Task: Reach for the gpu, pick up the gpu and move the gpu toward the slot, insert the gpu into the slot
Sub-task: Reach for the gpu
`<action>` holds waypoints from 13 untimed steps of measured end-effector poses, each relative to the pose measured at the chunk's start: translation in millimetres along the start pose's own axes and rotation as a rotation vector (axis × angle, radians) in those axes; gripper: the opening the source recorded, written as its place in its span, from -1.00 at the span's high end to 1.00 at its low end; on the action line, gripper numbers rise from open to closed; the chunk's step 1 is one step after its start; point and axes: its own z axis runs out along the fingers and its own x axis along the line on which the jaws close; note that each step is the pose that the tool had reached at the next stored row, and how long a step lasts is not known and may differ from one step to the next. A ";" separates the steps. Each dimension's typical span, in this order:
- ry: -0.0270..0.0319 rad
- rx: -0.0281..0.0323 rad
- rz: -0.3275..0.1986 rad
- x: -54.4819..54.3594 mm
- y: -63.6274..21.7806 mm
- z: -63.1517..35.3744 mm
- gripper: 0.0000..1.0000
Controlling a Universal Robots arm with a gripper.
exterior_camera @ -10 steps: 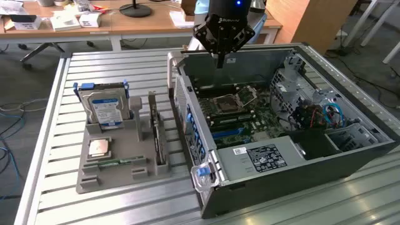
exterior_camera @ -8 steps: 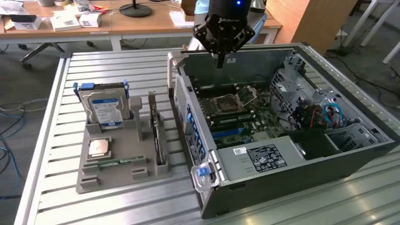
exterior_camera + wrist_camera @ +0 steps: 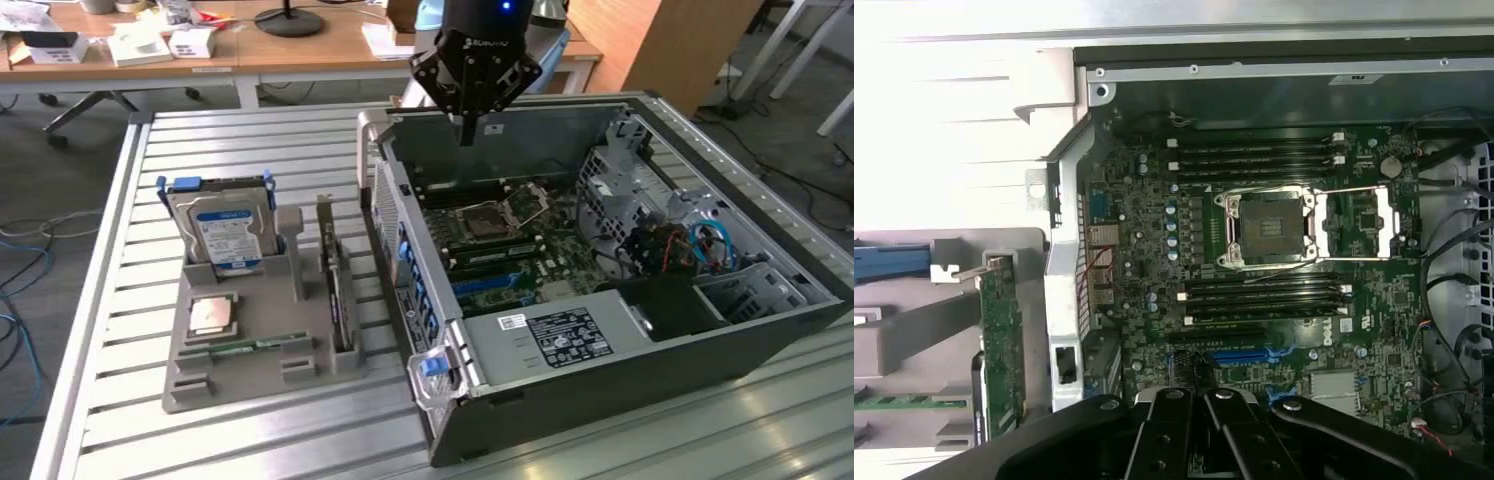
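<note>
The gpu (image 3: 339,300) is a thin dark card standing on edge in a grey holder (image 3: 254,375) on the table, its silver bracket pointing up at the far end. In the wrist view the gpu (image 3: 1002,340) shows as a green edge beside the case wall. The slot (image 3: 494,285) is a long blue strip on the green motherboard inside the open computer case; the wrist view has the slot (image 3: 1252,355) just beyond my fingers. My gripper (image 3: 466,132) hangs above the inside of the case, shut and holding nothing. In the wrist view my gripper (image 3: 1204,402) has its black fingers together.
The holder also carries a blue-labelled hard drive (image 3: 227,235), a processor chip (image 3: 214,315) and a green memory stick (image 3: 247,347). The case (image 3: 601,390) has tall metal walls, a power supply (image 3: 567,335), cables (image 3: 694,245) and the processor socket (image 3: 1269,228). Desks stand behind the table.
</note>
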 end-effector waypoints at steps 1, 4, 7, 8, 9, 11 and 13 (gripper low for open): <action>0.0000 0.0000 0.000 0.6 0.0 0.0 0.74; 0.0000 -0.0001 0.000 3.0 -0.3 -0.1 0.74; -0.0002 -0.0001 0.000 7.1 -0.5 -0.2 0.74; -0.0003 -0.0001 0.000 8.3 -0.6 -0.2 0.74; -0.0003 -0.0001 0.000 9.4 -0.7 -0.3 0.74; -0.0004 -0.0001 0.000 11.9 -0.9 -0.3 0.74; -0.0004 -0.0001 0.000 14.0 -1.1 -0.4 0.74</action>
